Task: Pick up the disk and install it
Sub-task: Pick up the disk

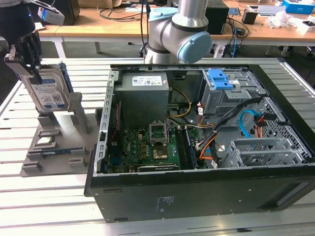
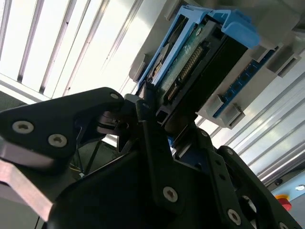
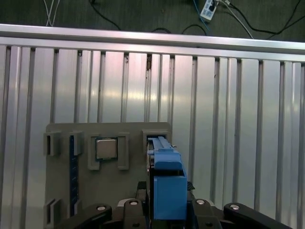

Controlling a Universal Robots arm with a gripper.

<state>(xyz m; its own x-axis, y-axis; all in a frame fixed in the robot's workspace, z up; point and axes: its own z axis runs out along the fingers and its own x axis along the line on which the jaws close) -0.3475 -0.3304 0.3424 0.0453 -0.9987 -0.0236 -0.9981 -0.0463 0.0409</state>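
Observation:
The disk (image 1: pixel 47 91), a silver-grey hard drive with a white-and-blue label in a blue bracket, stands on edge at the exterior view's left, over the grey stand (image 1: pixel 54 147). My gripper (image 1: pixel 33 69) is above it, shut on its upper edge. In the second wrist view the black fingers (image 2: pixel 147 129) clamp the disk (image 2: pixel 200 52) at its connector end. The first wrist view looks down the blue bracket of the disk (image 3: pixel 167 186), which sits between the gripper (image 3: pixel 167 210) parts and above a slot of the stand (image 3: pixel 119 191). Whether the disk still rests in the slot I cannot tell.
An open computer case (image 1: pixel 197 196) lies on the slatted table, with a grey power supply box (image 1: pixel 145 93), motherboard (image 1: pixel 157 145) and a drive bay with a blue latch (image 1: pixel 220 78). The stand also carries a processor chip (image 3: pixel 106 149). The arm's elbow (image 1: pixel 182 29) rises behind the case.

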